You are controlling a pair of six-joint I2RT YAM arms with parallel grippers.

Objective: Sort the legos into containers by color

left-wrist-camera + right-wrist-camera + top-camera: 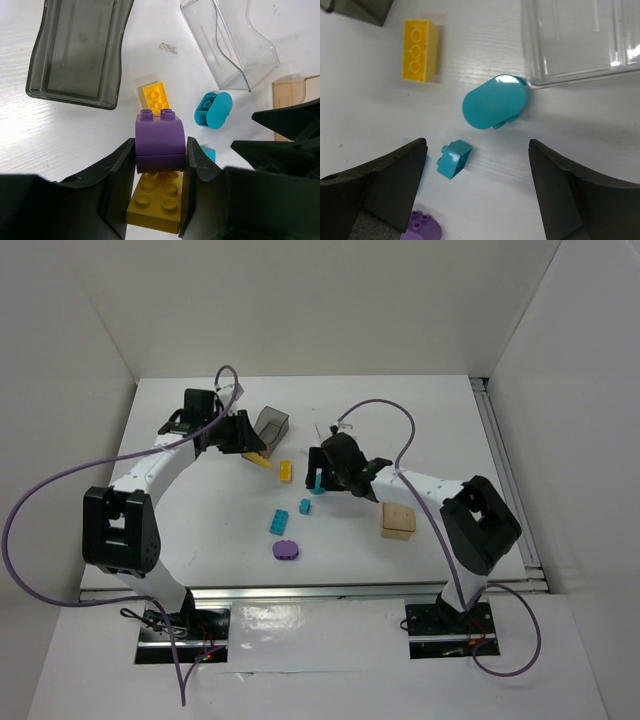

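Purple brick (160, 142) held clamped between left gripper (160, 157) fingers, studs pointed away from wrist. Yellow brick (155, 202) seen directly beneath; contact not discernible. Dark grey bin (116, 65) found ahead and to left of held brick, near, nothing seen inside; judged likely drop target, left arm nearer. Second yellow brick (156, 96) placed just ahead, beside bin's near corner. Clear bin (235, 55) ahead-right, teal oval piece (215, 110) at its corner. Right gripper (479, 165) spread apart, nothing held, small teal brick (454, 159) below it.
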